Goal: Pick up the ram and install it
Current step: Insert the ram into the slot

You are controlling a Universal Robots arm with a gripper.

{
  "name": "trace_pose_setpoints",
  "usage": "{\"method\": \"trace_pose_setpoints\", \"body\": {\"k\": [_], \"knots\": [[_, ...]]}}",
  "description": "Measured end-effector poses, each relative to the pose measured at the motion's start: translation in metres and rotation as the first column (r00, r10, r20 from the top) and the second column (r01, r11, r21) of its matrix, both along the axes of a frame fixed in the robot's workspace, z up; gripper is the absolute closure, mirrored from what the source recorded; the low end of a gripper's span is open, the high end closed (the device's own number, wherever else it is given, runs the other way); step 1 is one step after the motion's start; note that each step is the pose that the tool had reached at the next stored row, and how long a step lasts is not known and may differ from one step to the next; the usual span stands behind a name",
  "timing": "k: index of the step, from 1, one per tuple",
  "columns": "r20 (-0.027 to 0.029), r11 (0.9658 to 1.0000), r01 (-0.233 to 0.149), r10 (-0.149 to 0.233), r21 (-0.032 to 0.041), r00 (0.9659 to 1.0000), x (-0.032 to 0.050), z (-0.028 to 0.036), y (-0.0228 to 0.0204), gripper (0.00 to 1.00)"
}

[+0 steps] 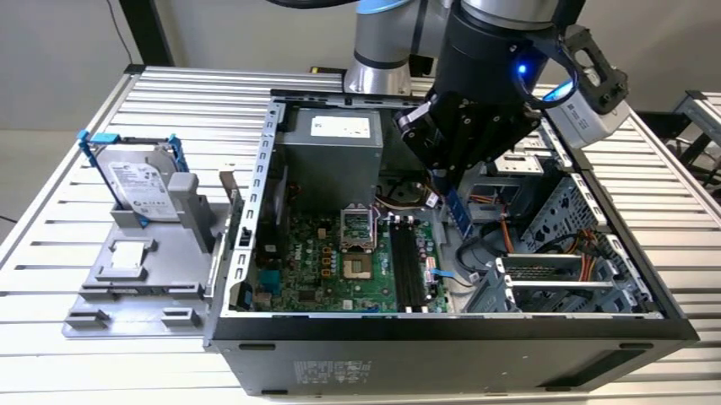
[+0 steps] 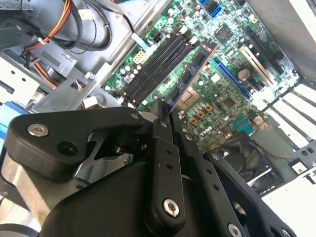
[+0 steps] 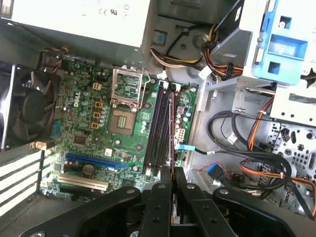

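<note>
Setting: a slatted aluminium worktop (image 1: 90, 371) carries an open dark-grey metal computer case (image 1: 451, 346), its inside facing up.
Jaws: clenched on the ram (image 2: 191, 73), a long, thin blue-green circuit-board stick with black chips. It is gripped at one end, and the rest juts past the tips.
Ram position: in the exterior view it hangs inside the case at about 1 o'clock from the long black memory slots (image 1: 408, 266). It looks clear of them and not seated. In the first wrist view it shows edge-on (image 3: 172, 138), running roughly along the slots' length.
Beneath: the green motherboard (image 1: 327, 261).
Nearby: loose black cables (image 1: 487, 250) at 3 o'clock of the slots.
Outside the case: a silver hard drive in a blue frame (image 1: 141, 186), at 9 o'clock.
Risk, alignment: if the stick sits tilted in the jaws or off the slot line, pressing down could jam an edge or flex the thin board.
Risk, snagging: the cables lie close enough to catch the stick or the jaws.
</note>
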State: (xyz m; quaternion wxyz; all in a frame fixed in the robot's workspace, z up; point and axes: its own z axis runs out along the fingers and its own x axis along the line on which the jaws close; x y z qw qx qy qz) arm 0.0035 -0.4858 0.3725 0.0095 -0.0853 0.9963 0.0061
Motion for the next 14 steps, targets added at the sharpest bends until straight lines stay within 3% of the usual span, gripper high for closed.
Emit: {"method": "trace_pose_setpoints", "body": {"k": [14], "knots": [[0.0001, 1.0000, 0.009, -0.009, 0.0002, 1.0000, 0.0000, -0.0017, 0.0000, 1.00]]}}
